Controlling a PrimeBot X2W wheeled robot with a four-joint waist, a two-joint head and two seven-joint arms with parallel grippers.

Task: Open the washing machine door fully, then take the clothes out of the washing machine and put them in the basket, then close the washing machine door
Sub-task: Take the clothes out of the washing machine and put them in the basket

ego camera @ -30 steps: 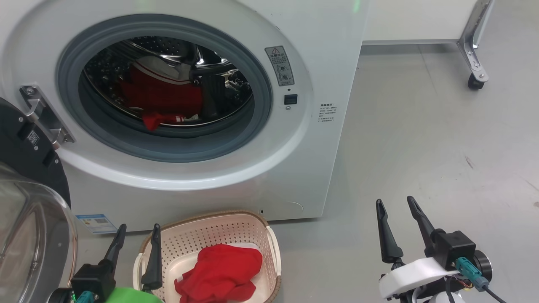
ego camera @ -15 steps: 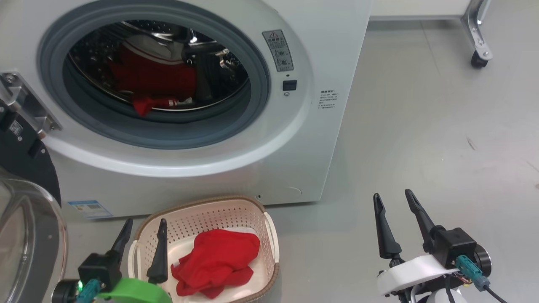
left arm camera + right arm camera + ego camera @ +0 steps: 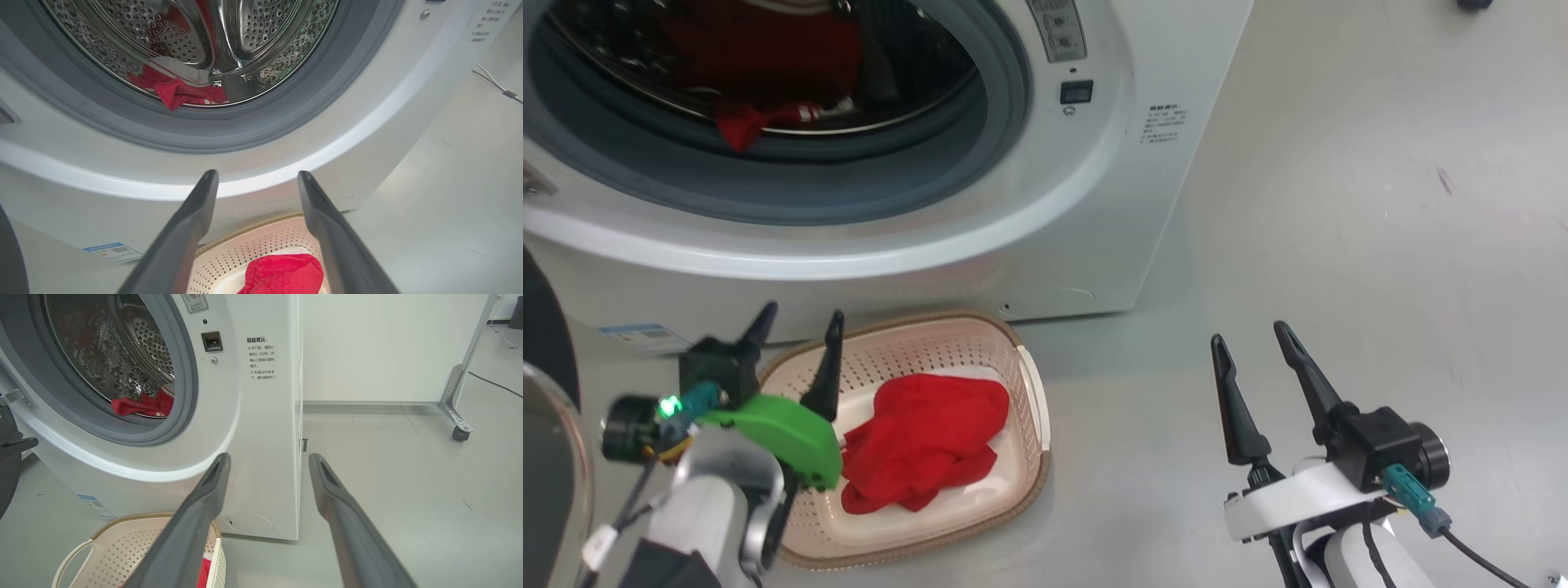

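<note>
The washing machine stands open, with red clothes lying in its steel drum. The washing machine door is swung out at the far left, showing its black ring and glass edge. The basket sits on the floor in front of the machine and holds one red garment. My left gripper is open above the basket's left rim, pointing at the machine's front, nothing between its fingers. My right gripper is open and empty over bare floor to the right of the basket.
A metal frame leg with a castor stands at the back right by a white wall panel. A thin cable lies on the grey floor beside the machine. A blue label sticker marks the machine's lower left.
The head camera has tilted down, so the whole picture has slid upward. My left arm has come further into view, over the basket's left rim. Both grippers stay open.
</note>
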